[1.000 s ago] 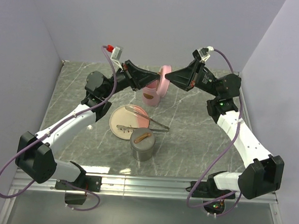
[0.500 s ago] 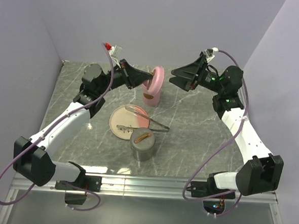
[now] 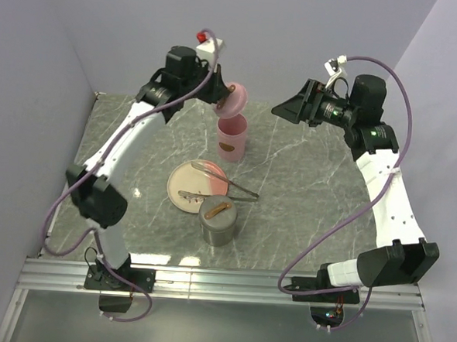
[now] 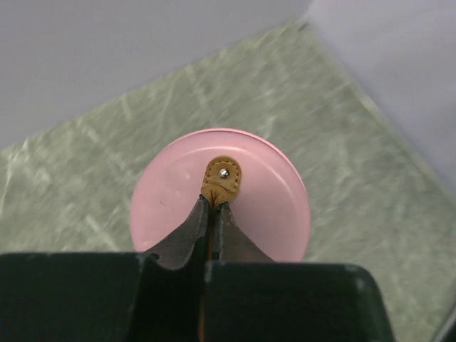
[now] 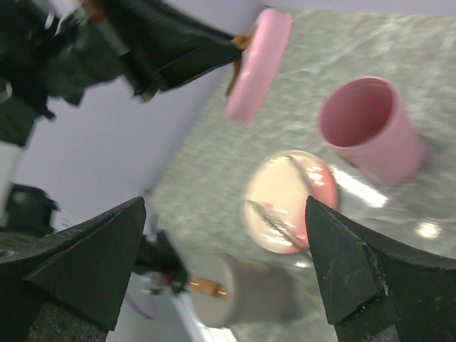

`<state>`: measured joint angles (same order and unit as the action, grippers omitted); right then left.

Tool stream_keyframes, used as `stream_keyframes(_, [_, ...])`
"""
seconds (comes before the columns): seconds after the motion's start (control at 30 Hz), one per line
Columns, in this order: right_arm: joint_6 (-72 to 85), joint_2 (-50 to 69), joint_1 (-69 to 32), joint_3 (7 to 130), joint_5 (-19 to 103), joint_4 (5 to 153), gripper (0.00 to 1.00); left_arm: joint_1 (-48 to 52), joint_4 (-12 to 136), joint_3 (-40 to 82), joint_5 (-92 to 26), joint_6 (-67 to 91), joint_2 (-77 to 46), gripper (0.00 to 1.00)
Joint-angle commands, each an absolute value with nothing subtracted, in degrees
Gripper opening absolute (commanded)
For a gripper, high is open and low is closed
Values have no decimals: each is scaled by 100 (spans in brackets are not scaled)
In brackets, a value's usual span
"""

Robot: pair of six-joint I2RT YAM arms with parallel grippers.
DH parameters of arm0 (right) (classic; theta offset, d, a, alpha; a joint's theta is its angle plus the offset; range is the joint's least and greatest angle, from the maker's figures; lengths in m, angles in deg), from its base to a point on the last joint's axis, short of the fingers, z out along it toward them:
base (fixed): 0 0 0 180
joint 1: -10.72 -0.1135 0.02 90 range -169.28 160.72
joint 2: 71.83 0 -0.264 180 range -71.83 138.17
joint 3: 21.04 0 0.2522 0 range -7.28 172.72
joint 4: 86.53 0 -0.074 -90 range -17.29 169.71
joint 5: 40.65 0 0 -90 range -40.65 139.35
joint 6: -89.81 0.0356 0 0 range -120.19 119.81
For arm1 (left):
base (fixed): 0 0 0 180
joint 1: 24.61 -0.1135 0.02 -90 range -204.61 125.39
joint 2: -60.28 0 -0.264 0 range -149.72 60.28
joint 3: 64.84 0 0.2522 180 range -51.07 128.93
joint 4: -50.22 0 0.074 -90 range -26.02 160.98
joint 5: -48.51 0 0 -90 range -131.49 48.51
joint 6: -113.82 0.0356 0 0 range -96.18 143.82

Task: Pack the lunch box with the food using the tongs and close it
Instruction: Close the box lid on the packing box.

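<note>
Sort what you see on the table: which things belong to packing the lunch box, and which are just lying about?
Belongs to the job:
- pink lunch box, open
- pink lid, held up by the left gripper
- tongs
- plate, no food on it

Just lying about:
- grey canister, lid on

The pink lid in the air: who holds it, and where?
The left gripper pinches the pink lid by its tan tab; the right gripper holds nothing.
</note>
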<state>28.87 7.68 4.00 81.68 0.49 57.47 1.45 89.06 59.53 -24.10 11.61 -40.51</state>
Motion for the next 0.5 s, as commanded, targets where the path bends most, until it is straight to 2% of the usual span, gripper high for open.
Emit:
stream_keyframes(0.0, [1337,631,421,8483,602,4668,100,158,10107,6616,-3260,2020,-4631,0])
stream_keyframes(0.3, [580,402,430,8368,1005,4315,100,298,10458,7671,-4129,2863,-5608,0])
stream_keyframes(0.47, [35,823,430,9271,1314,3464,100,588,10555,7856,-4140,3216,-5775,0])
